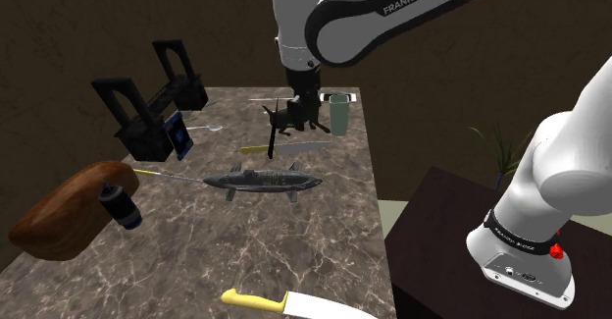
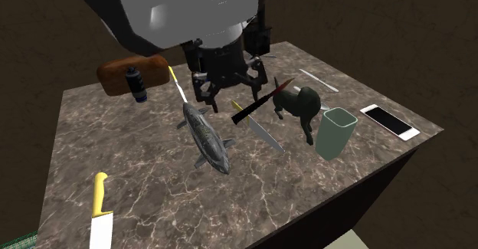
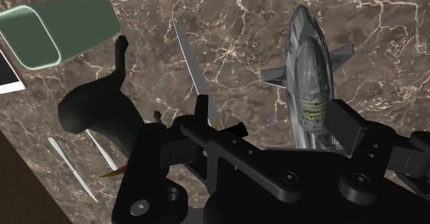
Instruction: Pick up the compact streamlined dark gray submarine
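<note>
Dark grey submarine, brown veined table, green cup

Marble desk w/ a green cup upright nr a white phone, just beside a dark animal figure. A yellow-handled knife lies nr the desk edge; a brown loaf & small dark bottle are close together.

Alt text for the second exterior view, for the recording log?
A dark grey submarine lies on a marble-patterned table, with the black tool open, hovering by its far end. Nearby are a yellow-handled knife, a green cup and a white phone.
</note>
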Available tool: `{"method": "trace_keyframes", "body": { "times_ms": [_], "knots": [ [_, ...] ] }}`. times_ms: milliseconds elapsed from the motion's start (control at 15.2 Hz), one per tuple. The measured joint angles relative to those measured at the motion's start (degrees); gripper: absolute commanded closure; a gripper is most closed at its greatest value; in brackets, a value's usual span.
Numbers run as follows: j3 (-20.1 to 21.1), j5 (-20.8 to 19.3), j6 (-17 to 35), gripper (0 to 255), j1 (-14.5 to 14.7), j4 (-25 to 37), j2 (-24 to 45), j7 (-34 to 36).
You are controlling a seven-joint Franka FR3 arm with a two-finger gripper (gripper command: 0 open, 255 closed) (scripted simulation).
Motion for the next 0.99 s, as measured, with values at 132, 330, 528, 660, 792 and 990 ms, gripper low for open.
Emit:
{"method": "trace_keyframes", "body": {
  "times_ms": [132,330,528,660,792,990],
  "knots": [
    [1.27,-2.71,0.49,0,0.80,3.19,4.73,1.42],
    [2.59,-6.62,1.49,0,2.31,5.98,10.42,3.25],
    [3.39,-10.85,1.38,0,4.37,10.51,16.96,4.96],
    [3.62,-13.41,1.06,0,5.87,13.41,20.91,5.68],
    [3.55,-16.11,0.59,0,7.61,17.15,25.55,6.24],
    [3.26,-18.65,0.93,0,9.38,19.74,29.85,7.09]
  ]
}}
